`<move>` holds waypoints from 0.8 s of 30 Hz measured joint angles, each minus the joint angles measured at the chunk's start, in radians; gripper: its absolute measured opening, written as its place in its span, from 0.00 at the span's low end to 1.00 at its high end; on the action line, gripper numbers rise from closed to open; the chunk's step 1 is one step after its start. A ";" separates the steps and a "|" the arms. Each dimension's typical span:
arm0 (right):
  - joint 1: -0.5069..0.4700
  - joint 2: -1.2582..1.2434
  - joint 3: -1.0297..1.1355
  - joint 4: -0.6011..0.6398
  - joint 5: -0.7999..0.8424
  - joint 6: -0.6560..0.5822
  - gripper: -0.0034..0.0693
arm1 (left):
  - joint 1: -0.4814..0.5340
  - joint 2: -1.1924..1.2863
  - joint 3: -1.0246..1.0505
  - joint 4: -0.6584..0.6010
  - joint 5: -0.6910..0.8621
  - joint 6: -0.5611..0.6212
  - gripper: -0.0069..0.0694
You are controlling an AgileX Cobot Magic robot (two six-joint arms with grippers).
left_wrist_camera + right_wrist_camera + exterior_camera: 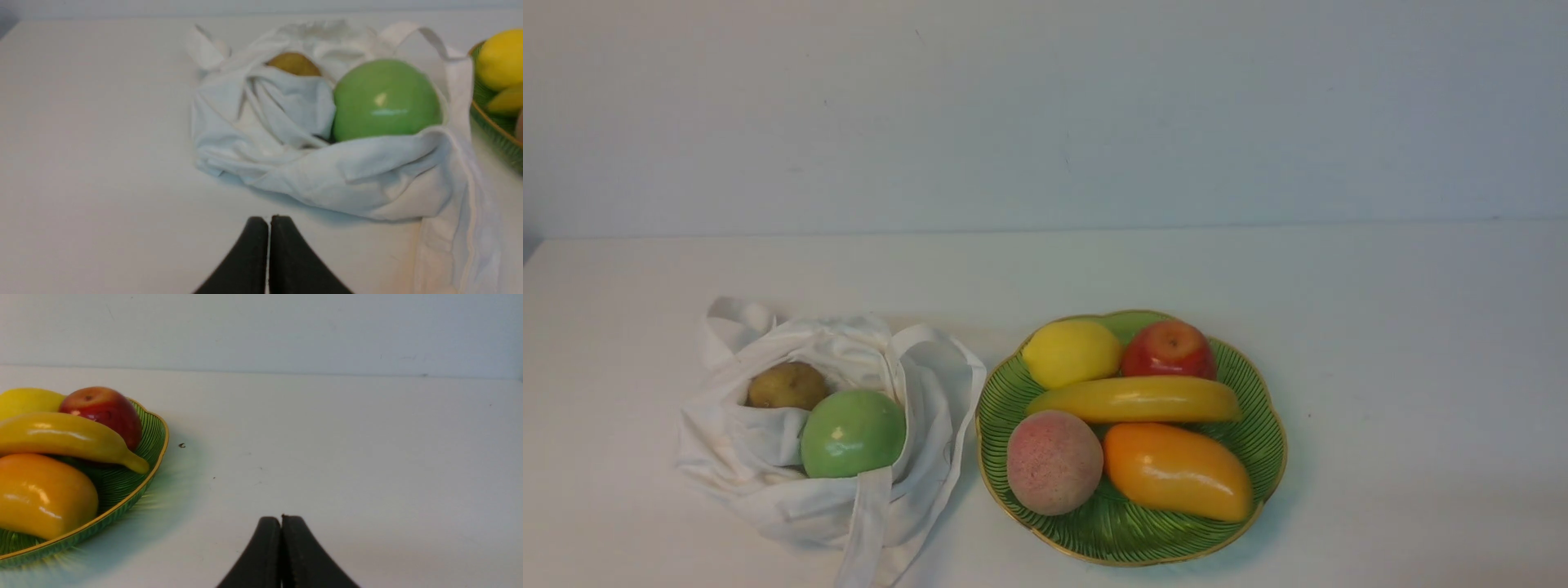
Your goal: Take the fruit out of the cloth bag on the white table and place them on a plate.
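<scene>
2 black grippers, the left gripper (pixel 269 220) and the right gripper (pixel 282 519), have fingertips together, gripping nothing. Beyond, 1 glossy green apple (pixel 853 434) and 1 dull brown roundish fruit (pixel 787 386) sit in the off-white cloth bag (pixel 931 441); 1 matte yellow lemon (pixel 1072 354) lies in the green ribbed glass plate (pixel 1127 531) on the white surface (pixel 1405 392).

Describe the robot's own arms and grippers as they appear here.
Only the tips show. The left gripper has two dark, nearly black fingers that taper to narrow ends. The right gripper looks alike: two dark, tapering fingers. No cables or markings can be made out on either. The arms themselves are out of view, so their look cannot be told.
</scene>
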 joint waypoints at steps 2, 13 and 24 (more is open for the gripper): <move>0.000 0.000 -0.001 0.000 0.000 0.000 0.03 | 0.001 0.000 0.001 -0.003 -0.008 0.000 0.08; 0.000 0.000 -0.001 0.001 0.000 0.000 0.03 | 0.001 0.000 0.003 -0.004 -0.020 0.007 0.08; 0.000 0.000 -0.001 0.001 0.000 0.000 0.03 | 0.002 0.000 0.003 -0.004 -0.020 0.009 0.08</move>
